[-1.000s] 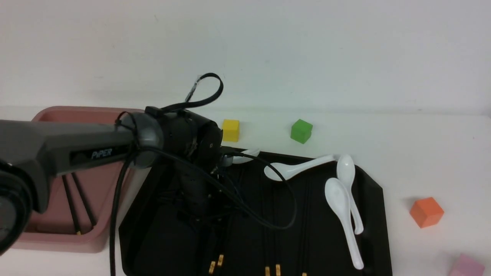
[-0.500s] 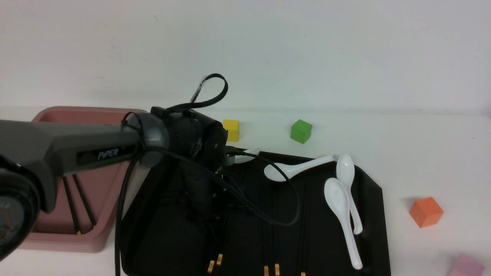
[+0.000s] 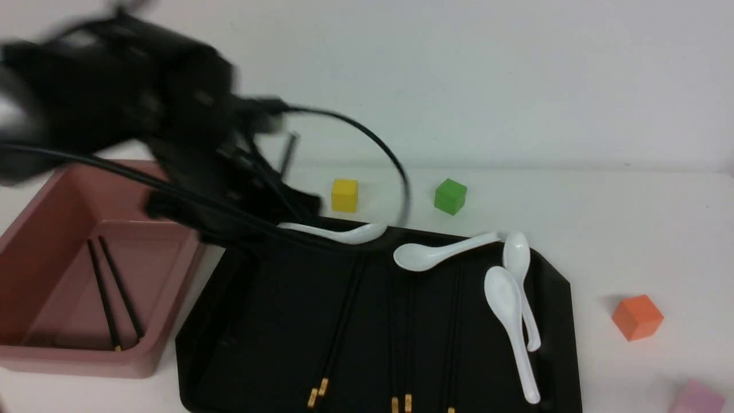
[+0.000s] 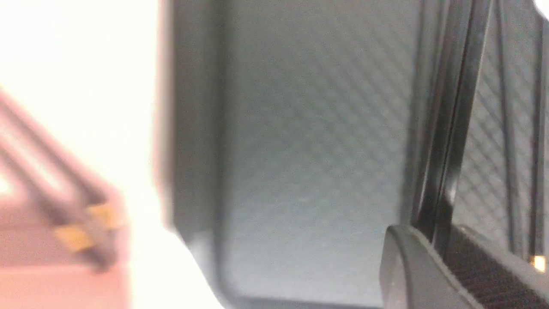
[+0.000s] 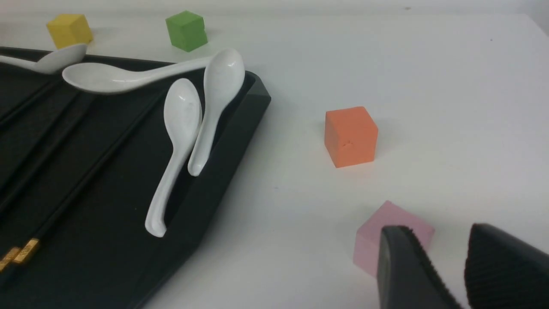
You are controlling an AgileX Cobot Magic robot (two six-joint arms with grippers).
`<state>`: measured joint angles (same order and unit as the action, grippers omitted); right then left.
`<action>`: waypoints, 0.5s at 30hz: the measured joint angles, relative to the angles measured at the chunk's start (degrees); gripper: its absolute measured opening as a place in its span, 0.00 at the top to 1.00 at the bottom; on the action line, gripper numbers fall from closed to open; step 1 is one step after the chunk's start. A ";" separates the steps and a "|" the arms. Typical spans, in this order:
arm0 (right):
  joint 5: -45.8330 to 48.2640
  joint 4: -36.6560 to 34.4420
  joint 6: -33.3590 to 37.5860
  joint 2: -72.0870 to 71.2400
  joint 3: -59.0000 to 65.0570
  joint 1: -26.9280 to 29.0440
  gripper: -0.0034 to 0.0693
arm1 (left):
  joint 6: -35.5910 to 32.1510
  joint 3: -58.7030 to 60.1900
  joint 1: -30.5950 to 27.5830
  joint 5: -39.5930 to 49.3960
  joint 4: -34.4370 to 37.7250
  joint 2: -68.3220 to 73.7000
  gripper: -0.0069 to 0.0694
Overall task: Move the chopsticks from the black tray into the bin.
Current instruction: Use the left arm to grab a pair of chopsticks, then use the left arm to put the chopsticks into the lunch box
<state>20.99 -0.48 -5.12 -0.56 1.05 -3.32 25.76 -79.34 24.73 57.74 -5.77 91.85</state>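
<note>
Several chopsticks (image 3: pixel 338 330) lie on the black tray (image 3: pixel 258 321). Two lie in the bin (image 3: pixel 86 361) at its nine o'clock, so the left gripper (image 4: pixel 433 253) works there, its grip too blurred to tell. The right gripper (image 5: pixel 465 266) idles, slightly apart.

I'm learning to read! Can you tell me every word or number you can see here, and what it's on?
No words or numbers can be read here.
left arm: smeared by motion in the front view, so any lettering on it is unreadable.
yellow cube, green cube, orange cube, pink cube, white spoons, black tray, bin: no print visible.
</note>
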 joint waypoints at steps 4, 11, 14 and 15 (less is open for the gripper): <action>0.00 0.00 0.00 0.00 0.00 0.00 0.62 | -3.65 0.00 -12.69 2.30 3.49 -2.64 0.81; 0.00 0.00 0.00 0.00 0.00 0.00 0.62 | -6.15 1.23 -33.05 -2.83 18.58 3.12 0.81; 0.00 0.07 0.00 0.00 0.00 0.00 0.62 | -6.35 1.23 -36.55 -7.35 21.14 7.50 0.81; 0.00 0.07 0.00 0.00 0.00 0.00 0.62 | -6.43 1.23 -36.84 -8.01 21.15 7.99 0.81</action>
<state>20.99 -0.41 -5.12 -0.56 1.05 -3.32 19.33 -78.10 -12.12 49.74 15.38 99.83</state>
